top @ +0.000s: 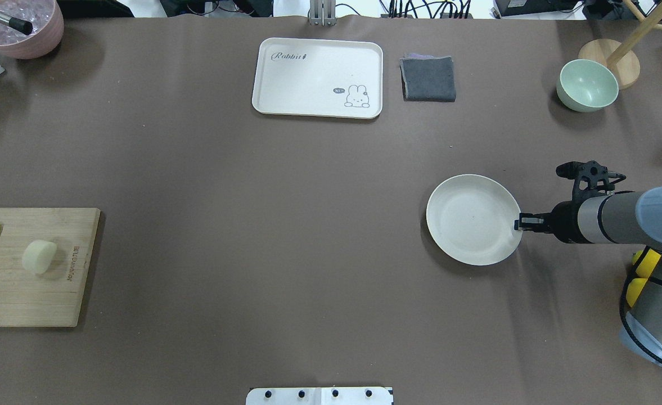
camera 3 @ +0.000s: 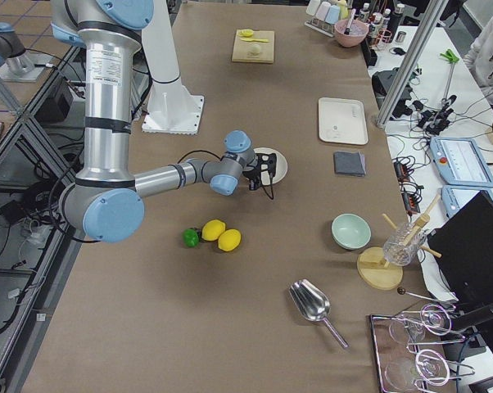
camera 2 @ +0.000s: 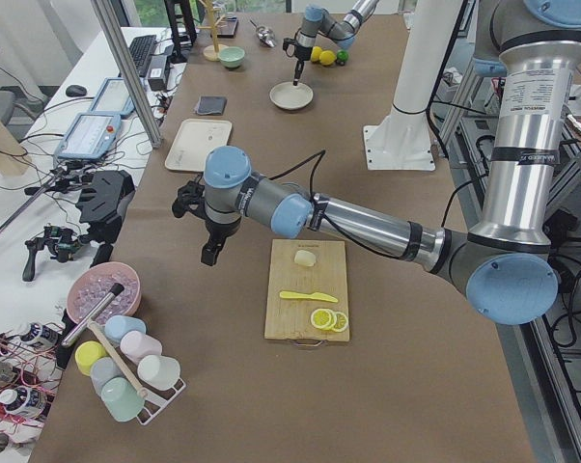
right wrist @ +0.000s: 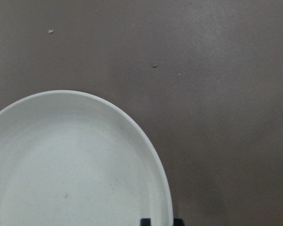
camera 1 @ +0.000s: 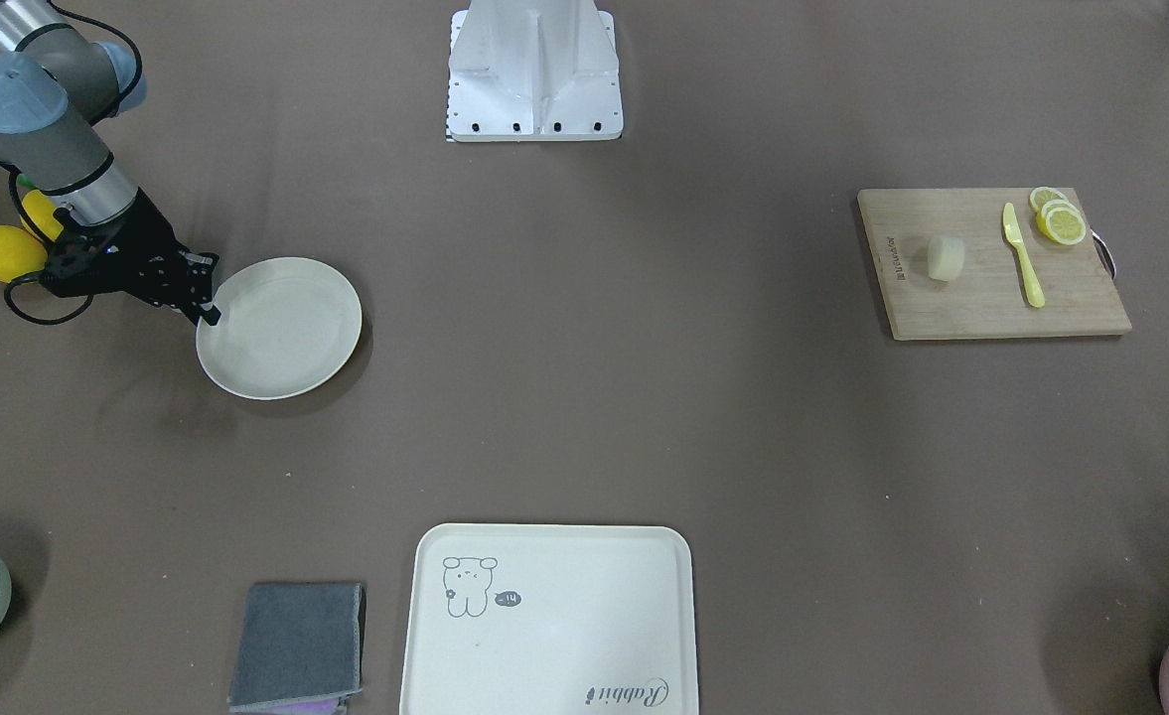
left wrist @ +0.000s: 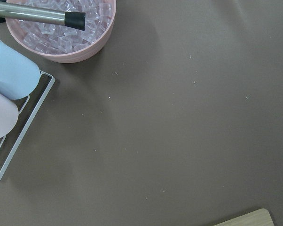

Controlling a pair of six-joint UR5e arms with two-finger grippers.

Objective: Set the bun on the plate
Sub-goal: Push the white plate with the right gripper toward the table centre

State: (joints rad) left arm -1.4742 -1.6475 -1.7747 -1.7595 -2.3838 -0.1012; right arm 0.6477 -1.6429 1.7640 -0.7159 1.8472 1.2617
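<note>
Next, with right gripper (camera 1: 208, 311) pinching the plate (camera 1: 286, 330) rim, centre left gripper (camera 2: 209, 254) (open and empty) squarely over the bun (camera 2: 305, 258)

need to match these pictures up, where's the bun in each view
Front-facing: the bun upper right, on the cutting board.
Overhead: far left, on that board.
Exterior left: centre, board's upper end.
Exterior right: top centre, tiny.
Left wrist: not in it.
Right wrist: not in it, only the plate.
Shared landmark: the cutting board.
</note>
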